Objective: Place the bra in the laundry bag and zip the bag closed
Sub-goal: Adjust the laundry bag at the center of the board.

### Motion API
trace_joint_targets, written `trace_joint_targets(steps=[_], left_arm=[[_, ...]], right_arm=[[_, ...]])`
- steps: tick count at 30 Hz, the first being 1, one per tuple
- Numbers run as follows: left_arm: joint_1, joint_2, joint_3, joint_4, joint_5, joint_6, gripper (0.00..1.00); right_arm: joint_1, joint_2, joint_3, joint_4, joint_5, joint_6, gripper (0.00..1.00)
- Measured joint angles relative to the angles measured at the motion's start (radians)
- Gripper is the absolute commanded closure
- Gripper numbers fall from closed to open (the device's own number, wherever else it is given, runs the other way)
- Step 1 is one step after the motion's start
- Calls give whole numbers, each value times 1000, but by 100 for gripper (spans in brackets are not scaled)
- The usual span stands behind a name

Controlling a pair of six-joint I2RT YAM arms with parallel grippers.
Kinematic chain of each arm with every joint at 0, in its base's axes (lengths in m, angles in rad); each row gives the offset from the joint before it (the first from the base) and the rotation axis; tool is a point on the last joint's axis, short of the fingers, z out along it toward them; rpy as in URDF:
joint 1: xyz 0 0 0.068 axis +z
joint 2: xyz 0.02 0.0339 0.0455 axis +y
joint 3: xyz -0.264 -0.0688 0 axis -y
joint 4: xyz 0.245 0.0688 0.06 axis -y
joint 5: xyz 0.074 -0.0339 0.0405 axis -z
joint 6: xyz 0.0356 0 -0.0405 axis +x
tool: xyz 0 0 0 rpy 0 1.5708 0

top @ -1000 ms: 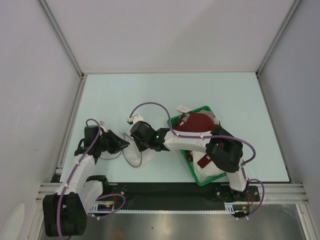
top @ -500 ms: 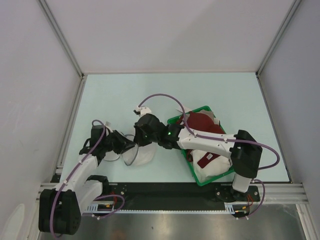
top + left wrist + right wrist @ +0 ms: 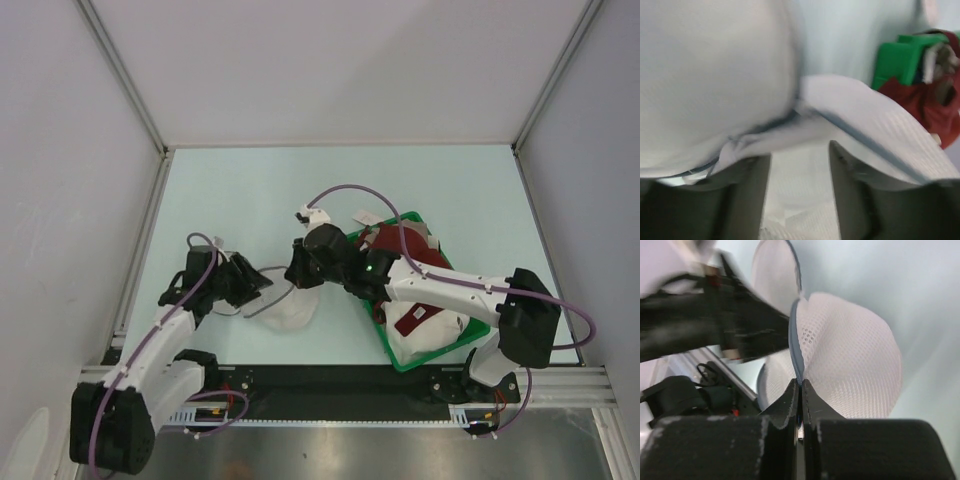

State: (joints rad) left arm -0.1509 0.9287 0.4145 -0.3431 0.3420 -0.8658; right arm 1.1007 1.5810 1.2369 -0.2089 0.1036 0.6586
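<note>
Since a second ago the right gripper has risen, and the laundry bag [image 3: 285, 312] has stayed roughly where it was. The right elbow has swung far out toward 4 o'clock.

On the left, the left gripper [image 3: 252, 285] has let its jaws go apart. In its wrist view the two fingers [image 3: 747, 195] stand wide and the mesh lies loose between them, so I judge it released, probably to take a new hold further along the rim.

Just at its 3 o'clock the bag rests on the table [image 3: 300, 190], with its two domed halves partly spread. The right gripper [image 3: 298, 272], at 1 o'clock of the bag, is clenched on the dark zipper rim. I think this hold keeps one half raised so that the mouth is open.

Further toward 3 o'clock the green basket [image 3: 396, 362] holds the bra [image 3: 398, 245]. It lies at the basket's 12 o'clock end among white cloth, apart from the bag. The bra is not yet inside, so I judge the task is in its early part.
</note>
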Motion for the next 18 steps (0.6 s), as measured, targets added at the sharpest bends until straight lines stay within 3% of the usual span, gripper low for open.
trace_joint_targets(steps=[6, 8, 10, 18], left_arm=[[-32, -167, 129, -124, -53, 67, 36], [-32, -179, 150, -164, -83, 84, 27], [-29, -173, 151, -196, -114, 90, 26], [120, -111, 66, -279, -141, 0, 27]], right_arm=[[-45, -3, -93, 25, -31, 0, 100], [-60, -12, -120, 38, -53, 0, 100], [-72, -25, -139, 49, -77, -1, 100], [-113, -124, -203, 88, -137, -4, 100]])
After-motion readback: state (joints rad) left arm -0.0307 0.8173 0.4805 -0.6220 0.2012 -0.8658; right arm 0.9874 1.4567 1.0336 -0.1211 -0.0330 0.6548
